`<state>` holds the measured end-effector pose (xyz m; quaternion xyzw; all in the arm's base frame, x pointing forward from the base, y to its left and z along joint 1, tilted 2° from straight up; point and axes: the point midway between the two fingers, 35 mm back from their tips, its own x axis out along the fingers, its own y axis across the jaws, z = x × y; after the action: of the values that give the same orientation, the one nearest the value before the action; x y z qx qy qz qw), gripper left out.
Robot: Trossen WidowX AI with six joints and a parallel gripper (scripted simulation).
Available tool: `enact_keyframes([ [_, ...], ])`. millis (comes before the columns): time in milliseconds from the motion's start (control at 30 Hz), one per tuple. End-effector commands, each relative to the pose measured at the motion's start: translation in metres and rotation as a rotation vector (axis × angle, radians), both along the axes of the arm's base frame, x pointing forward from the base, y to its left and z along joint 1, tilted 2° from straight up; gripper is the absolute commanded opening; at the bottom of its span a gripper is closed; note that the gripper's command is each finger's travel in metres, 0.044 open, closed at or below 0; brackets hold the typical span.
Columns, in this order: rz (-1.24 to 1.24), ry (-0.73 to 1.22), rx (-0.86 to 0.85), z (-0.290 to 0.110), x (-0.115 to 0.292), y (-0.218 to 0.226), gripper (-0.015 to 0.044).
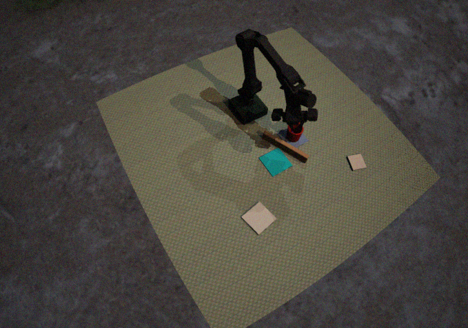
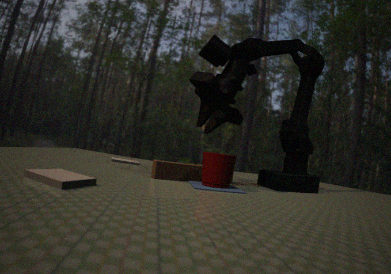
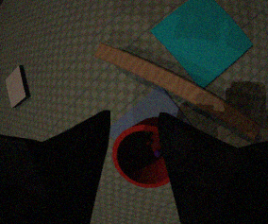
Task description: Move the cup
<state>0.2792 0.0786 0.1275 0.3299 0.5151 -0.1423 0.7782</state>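
End effector [image 2: 213, 124] partly open, gripping nothing, hanging above red cup [image 2: 217, 170] on grey-blue pad [image 2: 231, 189]; wooden bar [image 1: 285, 147] just beside cup, teal pad [image 1: 275, 161] beyond bar.

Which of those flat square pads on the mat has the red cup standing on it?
The pale blue-grey pad, just behind the wooden bar. The red cup stands on it; the teal pad and both beige squares are bare.
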Motion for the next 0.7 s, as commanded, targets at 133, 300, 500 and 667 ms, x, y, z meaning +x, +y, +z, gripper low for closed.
enact_keyframes([
  [133, -0.235, 0.402, -0.036, -0.025, -0.056, 0.015, 0.0148],
  [300, -0.235, 0.402, -0.036, -0.025, -0.056, 0.017, 0.0148],
  [500, -0.235, 0.402, -0.036, -0.029, -0.055, 0.017, 0.0148],
  [667, -0.235, 0.402, -0.036, -0.037, -0.054, 0.018, 0.0148],
])
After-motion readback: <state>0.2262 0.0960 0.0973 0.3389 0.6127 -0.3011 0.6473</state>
